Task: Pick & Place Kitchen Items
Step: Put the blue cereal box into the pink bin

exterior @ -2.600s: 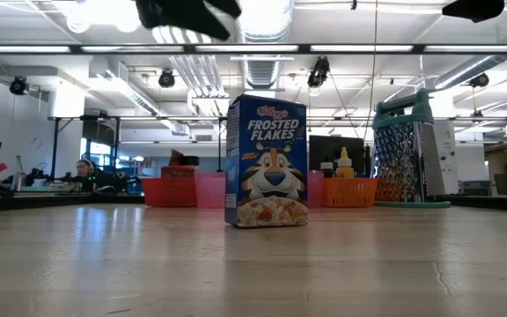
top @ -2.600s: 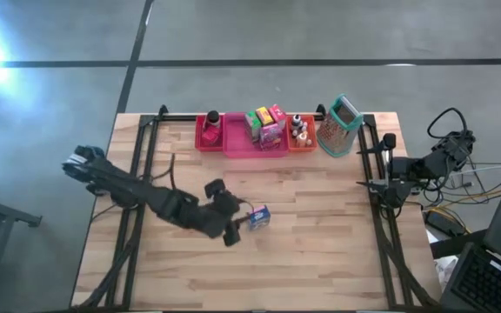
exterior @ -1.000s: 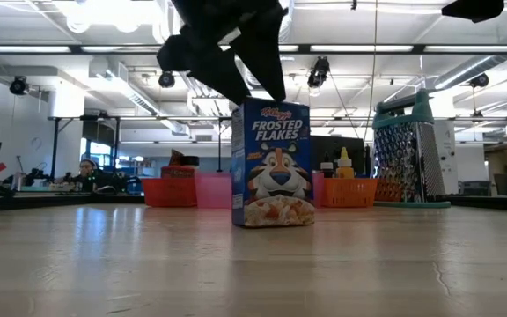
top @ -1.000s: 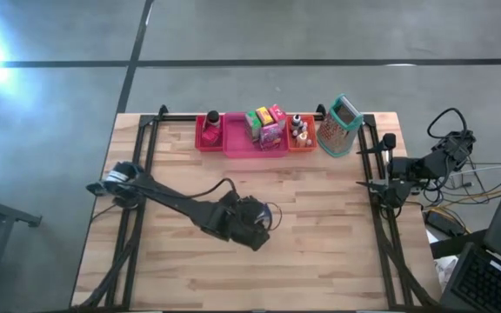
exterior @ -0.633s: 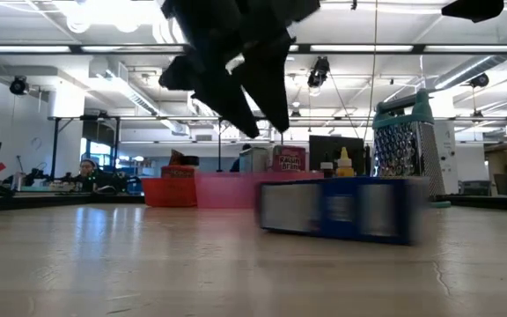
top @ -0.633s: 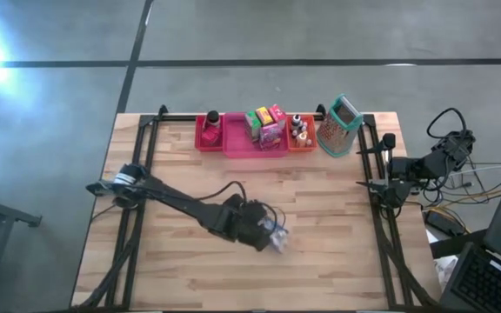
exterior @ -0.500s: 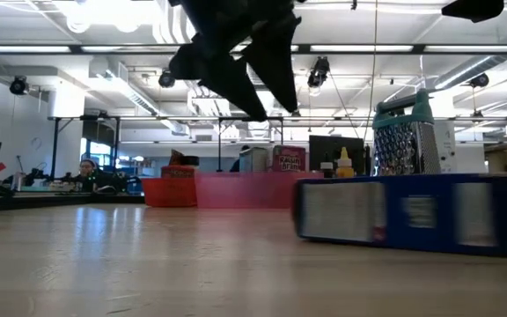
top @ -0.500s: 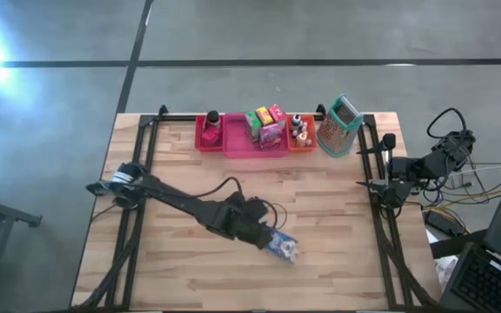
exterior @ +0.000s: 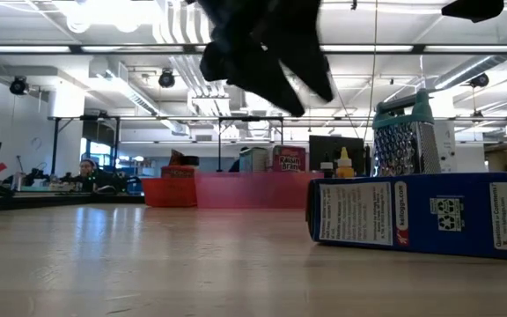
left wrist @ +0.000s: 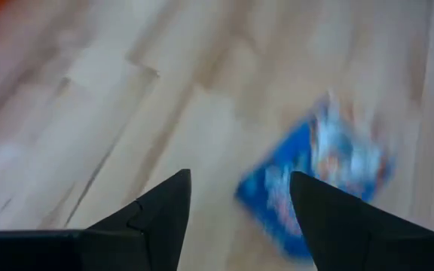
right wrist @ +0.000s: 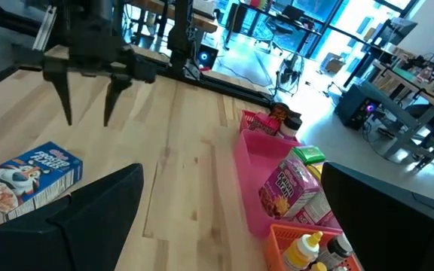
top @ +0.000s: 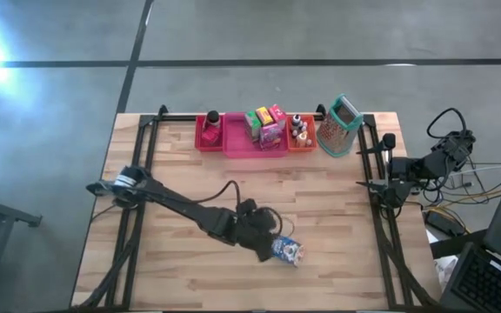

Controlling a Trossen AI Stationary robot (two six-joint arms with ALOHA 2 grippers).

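Wooden surface [top: 337, 261] now carries the cereal box [top: 286, 251] flat near its front middle; it toppled as I reached. My left tool [top: 266, 236] hangs half-open, empty, just above-left; regrasp needed.

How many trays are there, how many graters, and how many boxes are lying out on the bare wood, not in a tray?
Trays: 3 (red tray, pink tray, orange tray)
Graters: 1 (grater, standing beside the orange tray)
Boxes on the bare wood: 1 (blue cereal box, lying on its side)
Total: 5
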